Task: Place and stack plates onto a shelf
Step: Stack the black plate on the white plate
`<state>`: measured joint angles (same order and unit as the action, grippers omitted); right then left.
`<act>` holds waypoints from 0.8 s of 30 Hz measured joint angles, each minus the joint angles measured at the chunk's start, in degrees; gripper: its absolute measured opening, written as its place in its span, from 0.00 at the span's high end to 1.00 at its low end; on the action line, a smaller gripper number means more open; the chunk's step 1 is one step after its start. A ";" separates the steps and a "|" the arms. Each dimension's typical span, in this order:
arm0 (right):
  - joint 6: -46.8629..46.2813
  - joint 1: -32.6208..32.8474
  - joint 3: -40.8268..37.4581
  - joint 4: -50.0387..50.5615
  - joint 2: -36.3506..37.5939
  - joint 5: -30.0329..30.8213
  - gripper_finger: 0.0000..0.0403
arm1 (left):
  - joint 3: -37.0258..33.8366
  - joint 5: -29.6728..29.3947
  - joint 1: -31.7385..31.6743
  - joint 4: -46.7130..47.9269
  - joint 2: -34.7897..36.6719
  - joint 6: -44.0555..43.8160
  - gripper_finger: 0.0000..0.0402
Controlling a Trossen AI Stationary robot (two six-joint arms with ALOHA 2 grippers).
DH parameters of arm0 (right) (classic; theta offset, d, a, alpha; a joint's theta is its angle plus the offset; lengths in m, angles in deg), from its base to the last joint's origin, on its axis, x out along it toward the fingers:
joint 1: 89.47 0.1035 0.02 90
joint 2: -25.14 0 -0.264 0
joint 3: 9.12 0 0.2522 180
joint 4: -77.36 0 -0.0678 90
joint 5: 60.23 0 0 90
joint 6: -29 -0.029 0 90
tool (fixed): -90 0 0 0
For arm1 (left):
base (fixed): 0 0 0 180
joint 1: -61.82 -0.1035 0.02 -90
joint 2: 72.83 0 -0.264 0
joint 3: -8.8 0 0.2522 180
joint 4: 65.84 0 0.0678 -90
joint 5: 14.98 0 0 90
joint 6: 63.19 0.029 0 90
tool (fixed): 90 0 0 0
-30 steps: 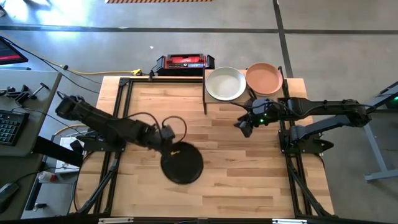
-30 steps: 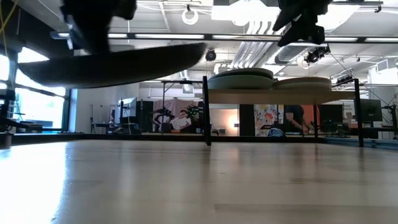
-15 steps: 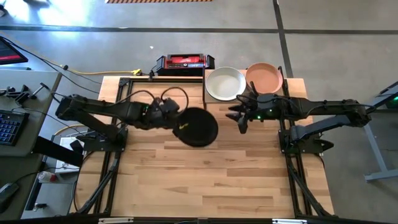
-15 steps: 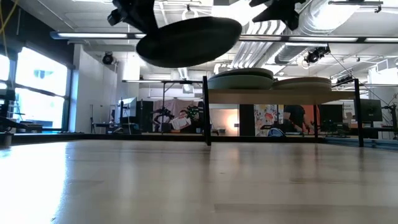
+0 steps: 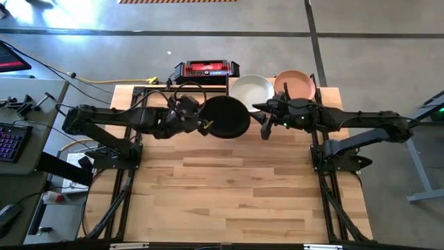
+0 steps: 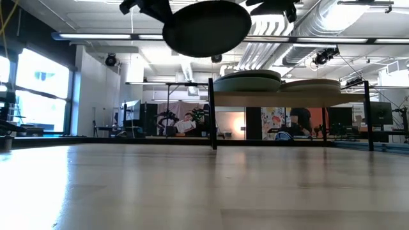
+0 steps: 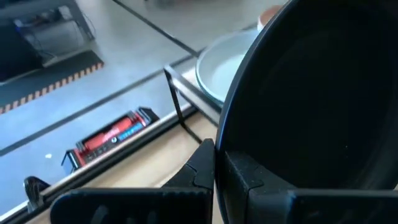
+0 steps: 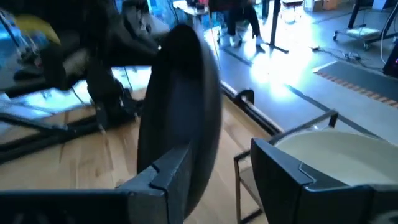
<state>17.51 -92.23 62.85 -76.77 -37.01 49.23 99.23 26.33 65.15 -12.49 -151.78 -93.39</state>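
Black and held well clear of the desk (image 5: 229,187), the plate (image 5: 225,117) hung at the shelf's 9 o'clock edge, its rim clamped in the left arm's jaws (image 5: 202,125), which gripped it from the plate's 9 o'clock side. In the low view the black plate (image 6: 206,27) rode higher than the stacks on the shelf (image 6: 287,99), tilted rather than flat. The right arm's jaws (image 5: 265,127) waited open just off the plate's 3 o'clock rim, one finger (image 8: 158,180) to each side of the plate's edge in that arm's wrist view, though whether either touched it could not be told.

On the shelf (image 5: 229,111) an off-white plate (image 5: 253,90) sat at the 9 o'clock half and a terracotta plate (image 5: 297,85) at the 3 o'clock half. A red-and-black box (image 5: 205,69) lay beyond the desk at about 11 o'clock of the shelf.

The step appeared to be a hand-over or a direct carry onto the off-white stack. Done well, it would call for the right jaws to close squarely on the rim before the left ones let go, so the plate never hung loose. It would also call for levelling the plate and lifting it over the thin black post (image 7: 176,106) at the shelf's corner, then lowering it centred on the stack, not sliding it in edge-first.
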 joint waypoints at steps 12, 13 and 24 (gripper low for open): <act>-2.04 0.15 0.00 0.13 -4.35 1.53 0.64 | 0.00 -4.43 0.00 -2.85 -0.23 -0.99 1.00; -2.40 0.15 0.00 0.02 -4.72 1.79 0.64 | 0.00 -4.44 0.00 -3.19 -0.23 -0.53 1.00; -5.24 0.17 -0.01 -0.96 -5.16 4.94 0.88 | 0.00 -4.71 0.00 -3.56 -0.23 0.28 1.00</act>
<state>12.27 -92.06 62.84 -77.73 -42.17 54.18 99.23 21.61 65.15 -16.05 -152.01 -93.11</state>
